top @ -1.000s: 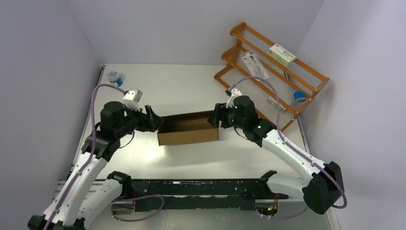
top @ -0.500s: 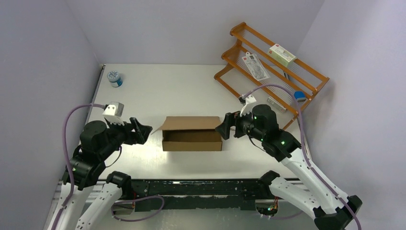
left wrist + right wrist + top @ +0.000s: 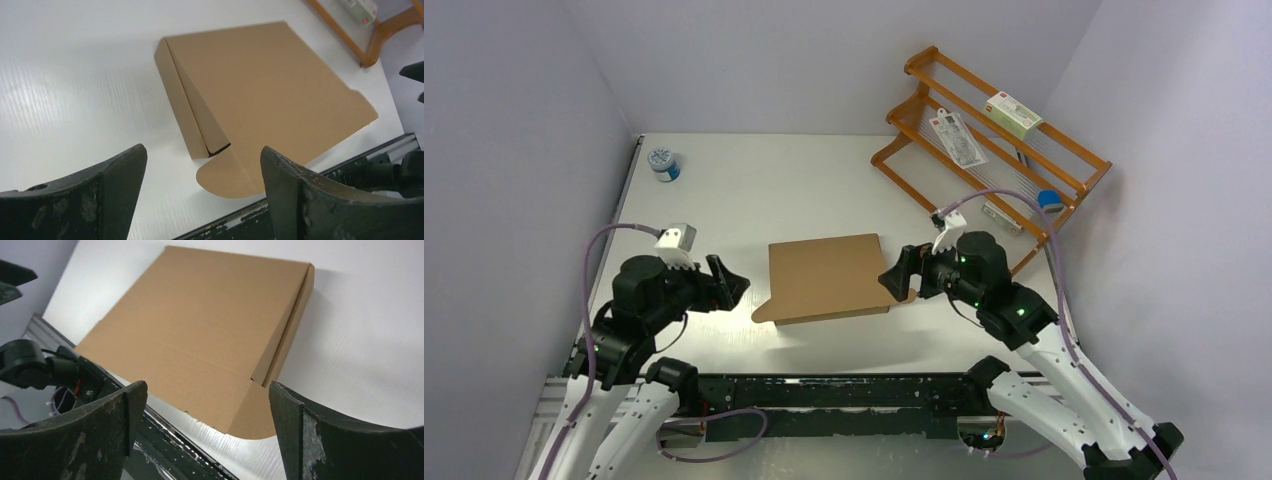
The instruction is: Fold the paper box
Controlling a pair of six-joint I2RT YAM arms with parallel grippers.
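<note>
Cardboard of a plain brown made up the paper box [image 3: 829,277], which lay in the middle of the table [image 3: 754,190] with its lid down over the shallow body. The lid's front flap stuck out flat past the box's near edge, untucked, with a rounded tab at each near corner. In the left wrist view one short side wall showed under the lid, with a small dark gap at its near end.

The left gripper [image 3: 724,283] hovered just to the left of the box, clear of it, its jaws spread wide and holding nothing. The right gripper [image 3: 894,278] hung close by the box's right near corner, its jaws likewise spread and empty. Whether it touched the cardboard could not be told from the overhead view, though its own camera showed the box lying off from both fingers.

Beyond the box to the right stood an orange wooden rack [image 3: 984,150] carrying a small white carton [image 3: 1012,113] and a flat packet [image 3: 959,138]. Beyond the box to the left sat a small round tub [image 3: 663,162].
</note>
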